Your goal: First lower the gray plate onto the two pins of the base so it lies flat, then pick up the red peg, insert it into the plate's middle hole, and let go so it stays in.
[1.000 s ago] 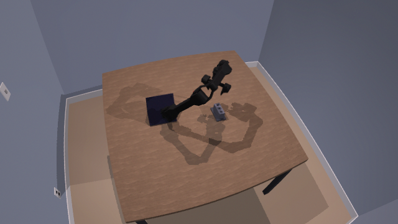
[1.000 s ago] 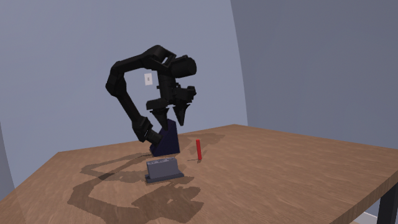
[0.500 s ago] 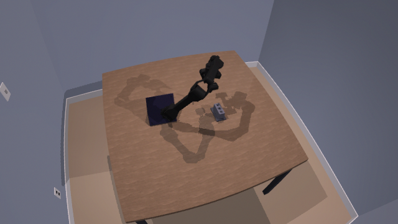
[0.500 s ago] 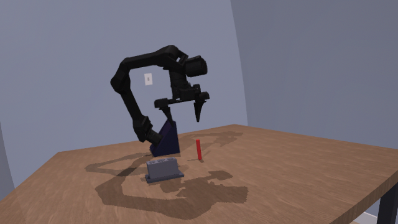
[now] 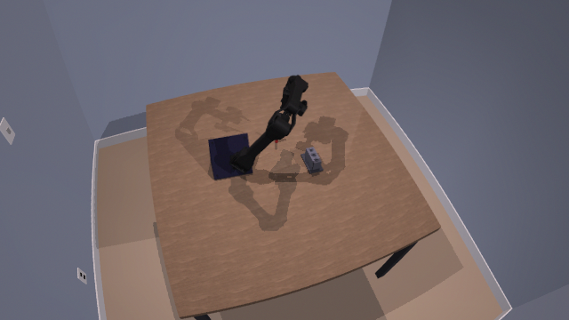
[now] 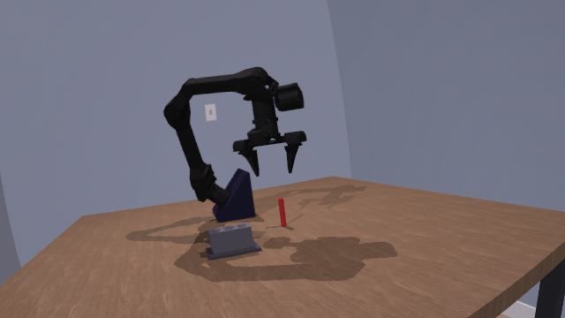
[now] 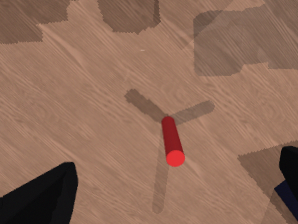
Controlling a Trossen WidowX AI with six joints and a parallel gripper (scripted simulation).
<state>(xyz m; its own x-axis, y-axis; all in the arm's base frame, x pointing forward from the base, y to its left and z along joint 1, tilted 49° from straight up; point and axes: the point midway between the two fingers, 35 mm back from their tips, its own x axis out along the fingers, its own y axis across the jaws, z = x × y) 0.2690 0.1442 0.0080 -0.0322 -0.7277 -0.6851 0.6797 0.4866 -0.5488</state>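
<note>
Above the table (image 6: 397, 247), the gripper (image 6: 270, 165) hung high with its two pointed fingers (image 6: 253, 162) spread wide and aimed straight down — released, with nothing between them. Directly below, well apart from the tips, the red peg (image 6: 282, 212) stood upright on the wood; in the wrist view the peg (image 7: 172, 140) appeared near the middle, between the dark finger at the lower left and the one at the right edge. From the top view only a sliver of the peg (image 5: 276, 143) showed beside the arm (image 5: 262, 142).

The gray plate (image 6: 229, 238) sat on its base (image 6: 234, 253) near the peg but not touching it, toward the camera in the exterior view. Three holes showed along its top (the top view made them out as a row on the plate (image 5: 312, 156)). Whether the pins were fully seated could not be told from these views.

The arm rose from a dark blue mount (image 6: 240, 199) — a square (image 5: 222, 153) seen from above — arched up and over, and turned its wrist downward over the peg. Several overlapping shadows of the arm lay across the wood around the plate and peg.
</note>
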